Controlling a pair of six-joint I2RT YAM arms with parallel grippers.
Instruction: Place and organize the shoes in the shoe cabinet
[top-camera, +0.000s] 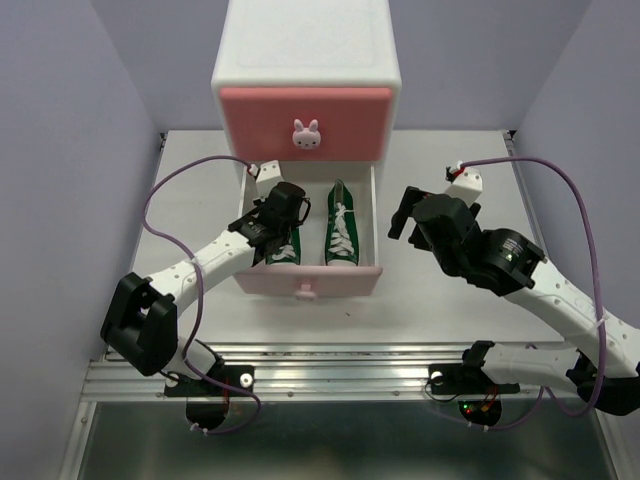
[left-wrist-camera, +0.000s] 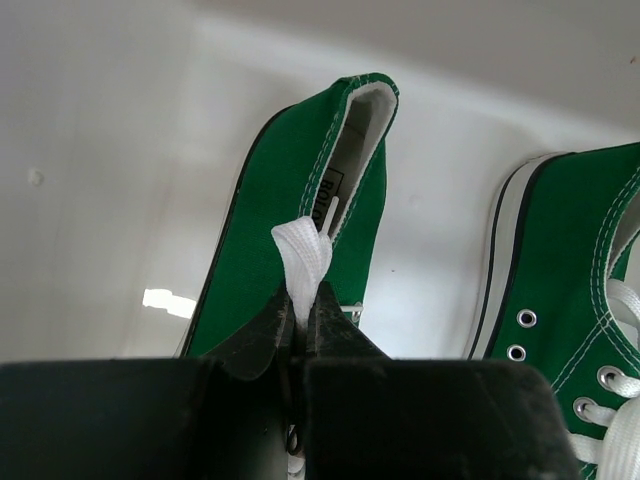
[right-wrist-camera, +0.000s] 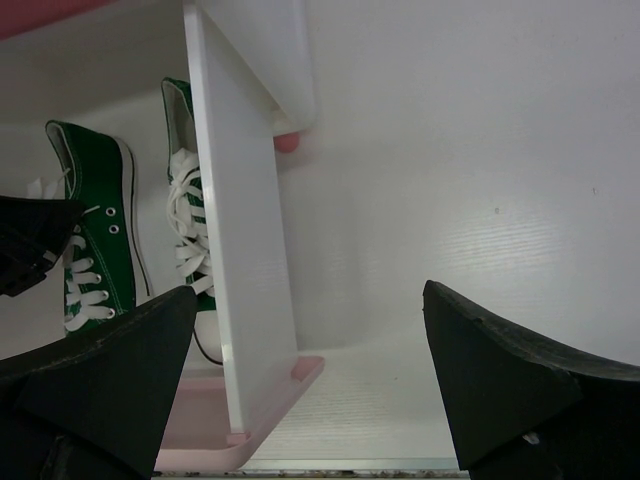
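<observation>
Left gripper (left-wrist-camera: 300, 325): closed tight, with a white lace loop (left-wrist-camera: 303, 255) pinched between the fingertips.
Left green shoe (left-wrist-camera: 290, 220): laid inside the pulled-out lower drawer (top-camera: 308, 284), under the left gripper.
Right green shoe (top-camera: 342, 232): laid just beside it in the same drawer.
Right gripper (right-wrist-camera: 308, 300): spread wide, nothing held, positioned to the right of the drawer.
Shoe cabinet (top-camera: 305, 50): upper drawer (top-camera: 305, 120) shut.

The shoe cabinet's (top-camera: 305, 50) lower drawer (top-camera: 310, 284) is pulled out, holding the left green sneaker (top-camera: 284, 254) and right green sneaker (top-camera: 343, 238) side by side. The left gripper (top-camera: 275, 225) sits on the left one. The right gripper (top-camera: 405, 215) hovers beside the drawer, jaws spread.
</observation>
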